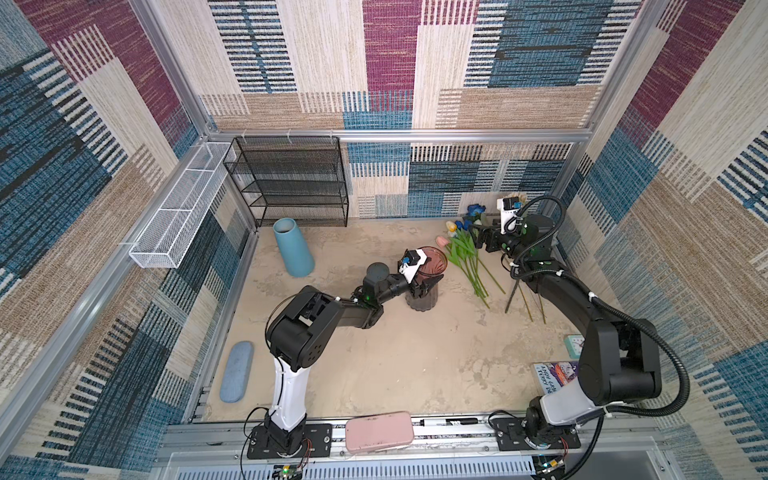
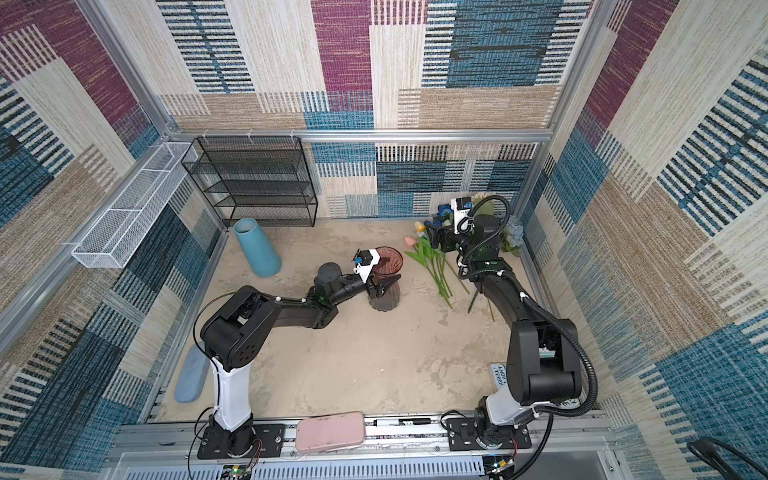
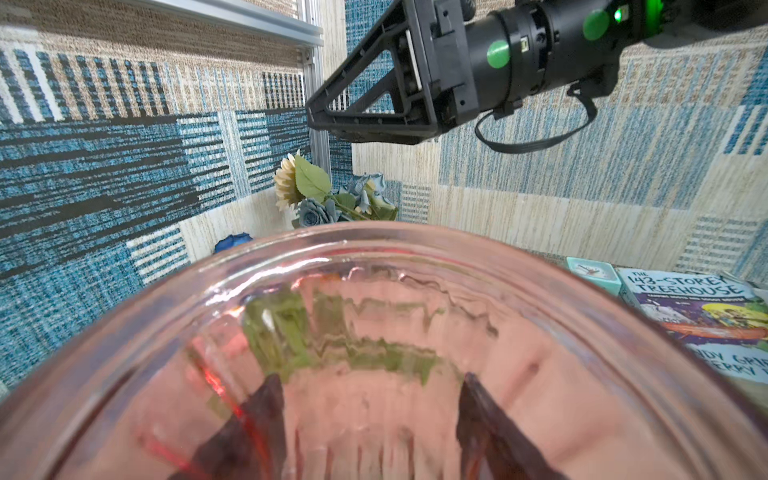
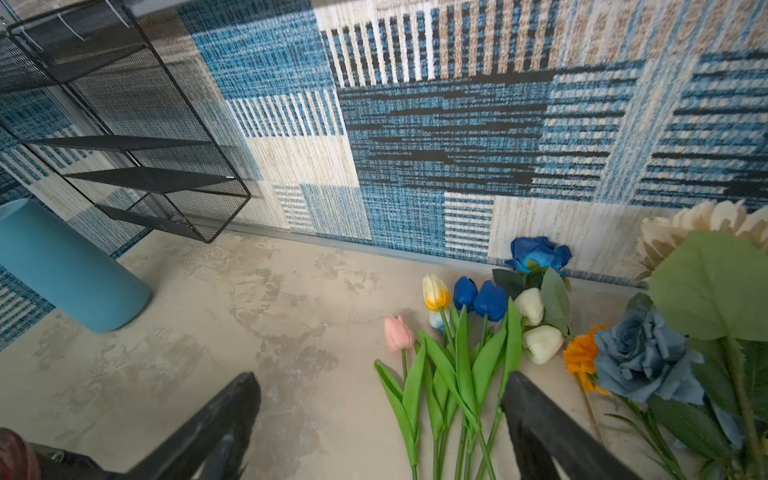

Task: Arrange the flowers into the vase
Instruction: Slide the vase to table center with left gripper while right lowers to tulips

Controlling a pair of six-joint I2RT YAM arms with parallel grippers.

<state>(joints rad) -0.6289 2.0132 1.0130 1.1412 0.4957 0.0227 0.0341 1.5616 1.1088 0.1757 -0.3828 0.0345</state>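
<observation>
A pink ribbed glass vase [image 1: 434, 259] [image 2: 390, 259] stands upright mid-table. My left gripper [image 1: 426, 286] [image 2: 384, 286] is shut on the vase, one finger on each side of it. Through the glass [image 3: 374, 324] in the left wrist view I see both fingers [image 3: 266, 399]. The flowers lie at the back right: a bunch of tulips [image 1: 465, 257] [image 2: 432, 266] [image 4: 457, 332], a blue rose [image 4: 538, 253], a cream sunflower [image 4: 702, 220] [image 3: 286, 187], a dusty-blue rose [image 4: 640, 357] and an orange bloom [image 4: 579, 357]. My right gripper [image 1: 484, 239] [image 2: 436, 235] [image 4: 380, 376] hangs open above the tulip stems, holding nothing.
A light-blue tapered vessel [image 1: 293, 249] stands near a black mesh shelf [image 1: 291, 178]. A white wire basket [image 1: 178, 216] hangs on the left wall. A blue case [image 1: 237, 376], a pink case [image 1: 378, 430], a marker [image 1: 449, 422], a book [image 1: 555, 374] and a small clock [image 1: 573, 345] lie near the front.
</observation>
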